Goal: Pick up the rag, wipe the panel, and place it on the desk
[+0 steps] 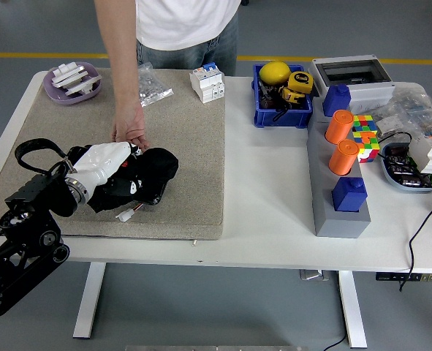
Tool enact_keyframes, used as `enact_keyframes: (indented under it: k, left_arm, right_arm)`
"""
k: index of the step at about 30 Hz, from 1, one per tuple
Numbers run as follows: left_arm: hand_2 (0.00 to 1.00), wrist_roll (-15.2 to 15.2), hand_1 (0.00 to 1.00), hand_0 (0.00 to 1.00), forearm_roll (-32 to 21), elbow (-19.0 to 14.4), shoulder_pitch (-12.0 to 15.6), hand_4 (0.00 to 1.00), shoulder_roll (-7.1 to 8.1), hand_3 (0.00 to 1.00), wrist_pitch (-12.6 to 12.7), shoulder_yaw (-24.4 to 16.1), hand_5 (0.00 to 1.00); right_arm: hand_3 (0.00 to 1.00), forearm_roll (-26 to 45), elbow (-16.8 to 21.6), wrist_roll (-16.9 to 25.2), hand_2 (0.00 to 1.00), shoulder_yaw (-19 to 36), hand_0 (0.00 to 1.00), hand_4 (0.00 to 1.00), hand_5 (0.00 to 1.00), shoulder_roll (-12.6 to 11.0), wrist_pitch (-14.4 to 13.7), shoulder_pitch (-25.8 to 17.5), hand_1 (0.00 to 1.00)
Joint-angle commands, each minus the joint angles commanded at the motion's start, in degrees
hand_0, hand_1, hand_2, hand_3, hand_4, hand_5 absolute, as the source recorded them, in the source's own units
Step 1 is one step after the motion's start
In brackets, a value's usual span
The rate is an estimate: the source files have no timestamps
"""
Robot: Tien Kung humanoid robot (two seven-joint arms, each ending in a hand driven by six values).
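1. Head view: my left hand (117, 172) lies low over the beige mat (186, 146) near the table's front left, its white back turned up toward the camera.
2. The black rag (156, 170) is bunched under and just ahead of my palm, spilling out to the right of it. I seem to be pressing it down, but my fingers are buried in dark cloth, so I cannot tell whether they are curled around it or lying flat.
3. The black panel (139, 191) sits beneath the rag, mostly covered. Only its near right edge shows, with a small white connector (126, 214) poking out at the front. Its long axis runs roughly left to right along the mat, tilted slightly toward me at the right.
4. So the rag is already at the panel's right end, directly under my hand.
5. My left forearm (40, 201) comes in from the lower left corner, angled up and right, wrist nearly level with the mat.
6. A person's hand (130, 126) reaches down from the far side, fingertips touching the panel's far edge just beyond my hand, apparently steadying it.
7. My right arm is out of sight.
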Motion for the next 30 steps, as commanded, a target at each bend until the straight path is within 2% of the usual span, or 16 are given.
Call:
enact_keyframes:
  k: [7, 13, 25, 30]
  left_arm:
    - [0.552, 0.5, 0.216, 0.276, 0.3, -0.7, -0.8, 0.186, -1.01, 0.455, 0.0, 1.6, 0.002]
    - [0.552, 0.8, 0.217, 0.27, 0.5, -1.0, -0.8, 0.193, -1.0, 0.457, 0.2, 1.9, 0.002]
    - [0.547, 1.0, 0.215, 0.267, 2.7, 2.5, 0.5, 0.194, -0.3, 0.456, 1.6, -1.5, 0.002]
    - [0.544, 0.3, 0.213, 0.266, 4.8, 5.0, 2.1, 0.186, 0.43, 0.455, 2.8, -3.4, 0.002]
  right_arm:
    - [0.679, 0.0, 0.0, 0.0, 0.698, -0.1, 0.727, 0.998, 0.536, 0.1, 0.0, 0.1, 0.699]
    - [0.678, 0.1, 0.0, 0.0, 0.698, -0.1, 0.727, 0.998, 0.535, 0.1, 0.0, 0.0, 0.698]
    - [0.676, 0.0, 0.0, 0.0, 0.698, -0.1, 0.728, 0.998, 0.535, 0.1, 0.0, 0.1, 0.701]
    - [0.675, -2.9, 0.0, -0.1, 0.698, -0.5, 0.727, 0.998, 0.534, -0.1, -0.2, 0.3, 0.699]
